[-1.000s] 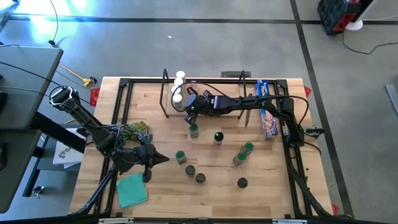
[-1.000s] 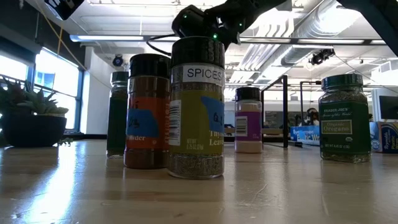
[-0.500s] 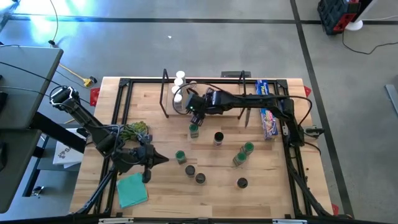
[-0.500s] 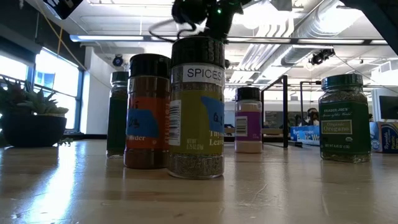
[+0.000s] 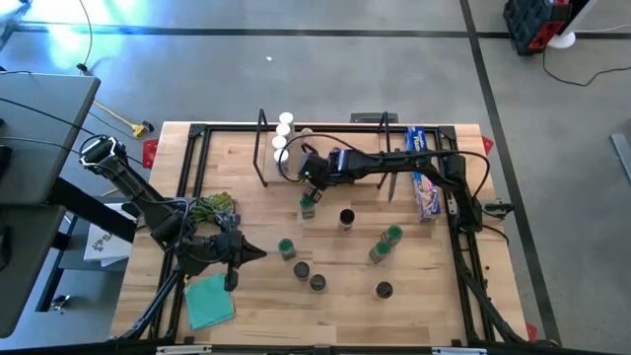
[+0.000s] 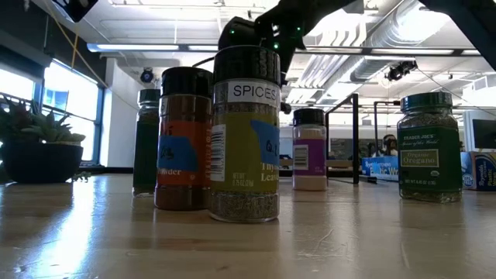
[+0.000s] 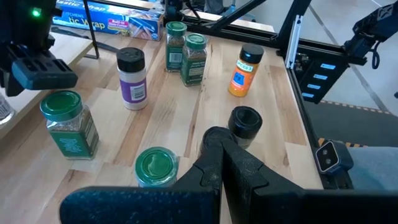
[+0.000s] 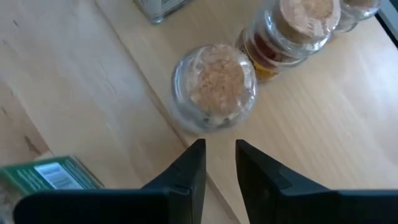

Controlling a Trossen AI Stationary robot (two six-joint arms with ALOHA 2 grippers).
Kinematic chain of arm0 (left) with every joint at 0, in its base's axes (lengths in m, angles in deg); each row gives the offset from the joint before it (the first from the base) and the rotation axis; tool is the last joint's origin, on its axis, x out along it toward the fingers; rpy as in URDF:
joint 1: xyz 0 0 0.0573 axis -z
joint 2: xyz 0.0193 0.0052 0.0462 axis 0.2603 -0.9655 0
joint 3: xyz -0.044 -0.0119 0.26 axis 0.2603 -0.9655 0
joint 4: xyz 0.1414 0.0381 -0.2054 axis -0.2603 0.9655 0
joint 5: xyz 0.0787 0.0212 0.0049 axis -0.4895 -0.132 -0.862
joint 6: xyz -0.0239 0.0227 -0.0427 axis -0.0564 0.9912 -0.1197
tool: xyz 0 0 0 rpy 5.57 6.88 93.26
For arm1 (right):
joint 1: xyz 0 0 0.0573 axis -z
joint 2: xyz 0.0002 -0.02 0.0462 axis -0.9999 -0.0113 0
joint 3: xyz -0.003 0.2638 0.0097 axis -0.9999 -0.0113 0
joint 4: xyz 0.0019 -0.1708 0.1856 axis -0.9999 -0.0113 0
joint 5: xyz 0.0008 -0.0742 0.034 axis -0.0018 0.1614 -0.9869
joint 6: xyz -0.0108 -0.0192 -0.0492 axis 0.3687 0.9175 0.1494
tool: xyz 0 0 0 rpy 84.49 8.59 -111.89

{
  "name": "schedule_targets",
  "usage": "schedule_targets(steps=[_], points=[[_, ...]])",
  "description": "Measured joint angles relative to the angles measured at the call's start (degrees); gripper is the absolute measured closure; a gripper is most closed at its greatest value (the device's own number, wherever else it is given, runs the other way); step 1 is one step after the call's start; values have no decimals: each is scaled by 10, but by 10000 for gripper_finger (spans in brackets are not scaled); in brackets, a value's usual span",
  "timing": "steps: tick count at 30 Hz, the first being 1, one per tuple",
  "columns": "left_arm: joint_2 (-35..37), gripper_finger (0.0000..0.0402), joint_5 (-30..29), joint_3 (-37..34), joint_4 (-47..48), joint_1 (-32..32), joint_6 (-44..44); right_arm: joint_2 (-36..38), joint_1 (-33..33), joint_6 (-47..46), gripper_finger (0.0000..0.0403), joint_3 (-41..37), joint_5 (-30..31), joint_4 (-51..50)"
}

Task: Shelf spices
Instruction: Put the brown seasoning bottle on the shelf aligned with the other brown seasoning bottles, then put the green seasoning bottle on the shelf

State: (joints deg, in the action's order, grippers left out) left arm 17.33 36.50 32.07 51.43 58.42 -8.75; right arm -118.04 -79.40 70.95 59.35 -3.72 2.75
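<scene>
**Left gripper** point(image 5: 248, 253): clenched on nothing, parked well away from the work, with a teal cloth point(image 5: 209, 300) just beside it.

**Loose jars**: several stand between the two grippers. All are upright, long axis vertical and lids up. The green-lid jar point(image 5: 309, 205) sits directly under the right gripper's wrist, at the edge of its own view.

**Shelf** point(image 5: 262, 153): just ahead of the right gripper. Jars already stand in a row on it, four white lids point(image 5: 284, 124) beyond the fingertips.

**Right gripper** point(image 8: 219, 152): fingers point(image 8: 191, 163) narrowly parted, nothing between them, bare wood showing in the gap.

**Cork-lid jar** point(image 8: 217, 87): just ahead of the fingertips, not touched. It is upright, its lid facing up at the wrist and its axis vertical. A second cork jar point(image 8: 303, 25) touches it, or very nearly, on the far side.

**Hazards (judged)**
- The gap looks narrower than the jar, so an advance now would push it rather than straddle it.
- A push would drive it into its neighbour (a tall, slim jar tips easily) and could topple the row.
- A careless swing of the wrist could clip the green-lid jar below.
</scene>
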Motion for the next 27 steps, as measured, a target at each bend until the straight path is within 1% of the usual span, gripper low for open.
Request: schedule_targets(steps=[6, 19, 23, 27], points=[[0, 401, -1, 0, 0, 0, 0, 0, 6, -22, 325, -1, -3, 16], [0, 401, -1, 0, 0, 0, 0, 2, 7, -22, 325, 1, 9, 26], [0, 401, -1, 0, 0, 0, 0, 17, 4, -22, 325, 1, 20, 14], [0, 401, 0, 0, 1, 0, -8, 50, -8, -18, 325, 1, 42, -17]])
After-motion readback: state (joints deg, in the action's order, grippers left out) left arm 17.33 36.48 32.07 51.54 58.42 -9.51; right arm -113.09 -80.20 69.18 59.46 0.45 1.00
